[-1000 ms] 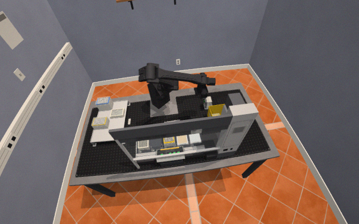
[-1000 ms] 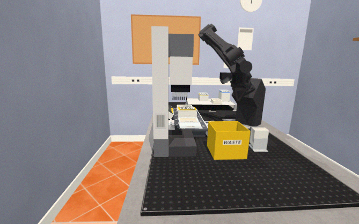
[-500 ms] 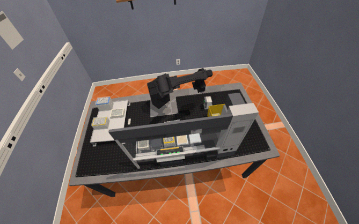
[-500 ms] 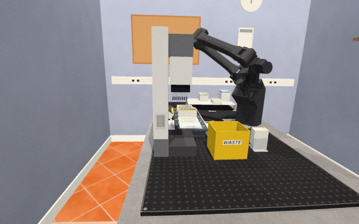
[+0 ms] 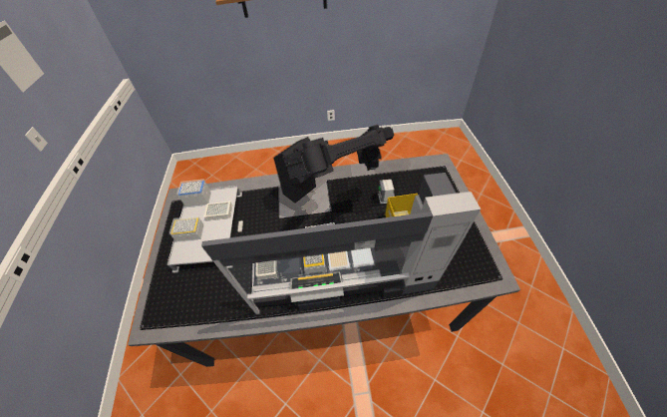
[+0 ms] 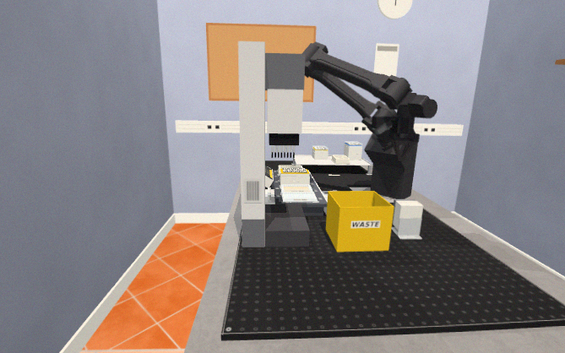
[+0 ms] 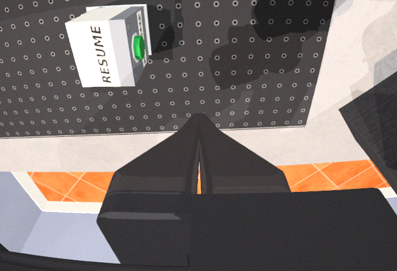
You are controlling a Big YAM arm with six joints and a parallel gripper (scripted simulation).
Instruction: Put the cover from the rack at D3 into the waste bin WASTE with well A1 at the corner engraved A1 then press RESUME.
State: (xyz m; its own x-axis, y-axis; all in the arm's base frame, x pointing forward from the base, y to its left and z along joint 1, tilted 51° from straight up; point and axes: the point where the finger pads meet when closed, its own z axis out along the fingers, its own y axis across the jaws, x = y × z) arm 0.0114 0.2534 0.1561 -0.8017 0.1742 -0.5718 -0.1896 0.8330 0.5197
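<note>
Black and dotted with holes, the big board (image 6: pixel 407 285) covers most of the table (image 5: pixel 501 289). On it stands the tall grey machine (image 6: pixel 251 131) with its row of trays. Near it sits the yellow bin (image 6: pixel 359 221) with WASTE on its side. From these views I cannot see down into the bin, so I cannot tell if the cover is inside. The trays under the machine look too small to check for a cover.

Next to the bin is the small white box (image 7: pixel 99 50) with RESUME on top. Its green button (image 7: pixel 138 47) sticks out of one side. The button looks hard and smooth, so I think a push straight into its middle works best, going sideways into the box.

Last is the gripper (image 7: pixel 198 118). It hangs above the board's edge, well apart from the box. Its two jaws are pressed tight together and hold nothing.
</note>
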